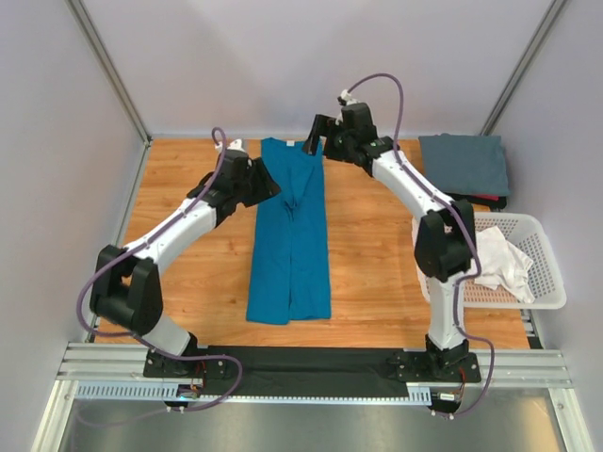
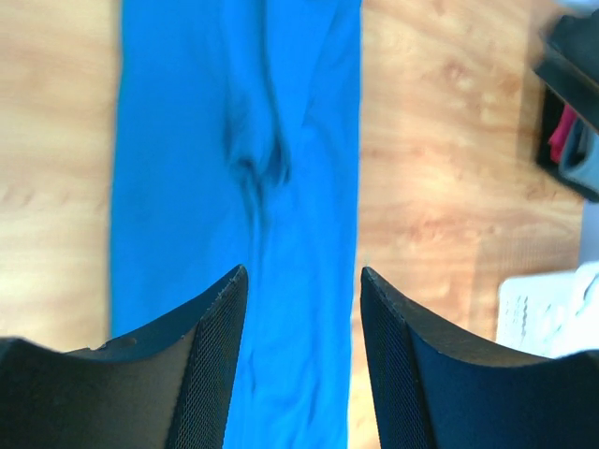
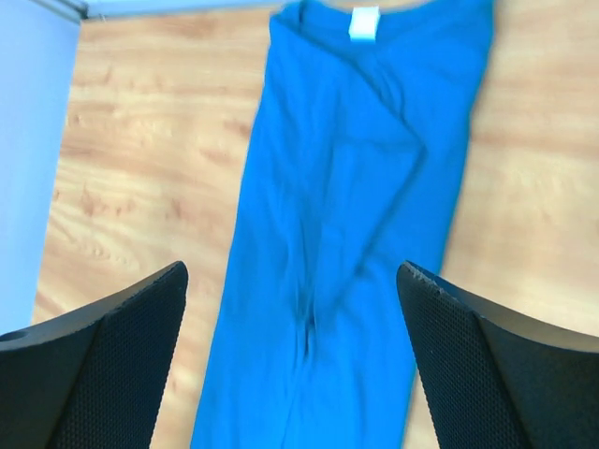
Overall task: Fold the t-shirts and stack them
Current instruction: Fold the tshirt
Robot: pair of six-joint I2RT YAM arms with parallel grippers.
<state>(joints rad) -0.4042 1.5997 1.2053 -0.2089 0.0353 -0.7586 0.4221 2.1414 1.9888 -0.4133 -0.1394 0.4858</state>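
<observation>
The bright blue t-shirt (image 1: 290, 240) lies flat in the middle of the wooden desk (image 1: 377, 254). It is folded into one long, thin strip, and its neck end points to the far wall. A small white tag (image 3: 364, 22) sits inside the neck, but no words can be read on it. The cloth looks soft, with a bunch of wrinkles near the middle.

The left arm (image 1: 179, 226) hangs over the strip's left side, and its jaws are partly open with nothing in them. The right arm (image 1: 410, 184) hangs by the neck end, and its jaws are wide apart and hold nothing. The black fingers (image 2: 201, 355) have a fine net pattern.

The grey t-shirt (image 1: 464, 163) is folded square in the far right corner. The white t-shirt (image 1: 495, 259) lies crumpled in the white plastic basket (image 1: 551, 273) full of little holes.
</observation>
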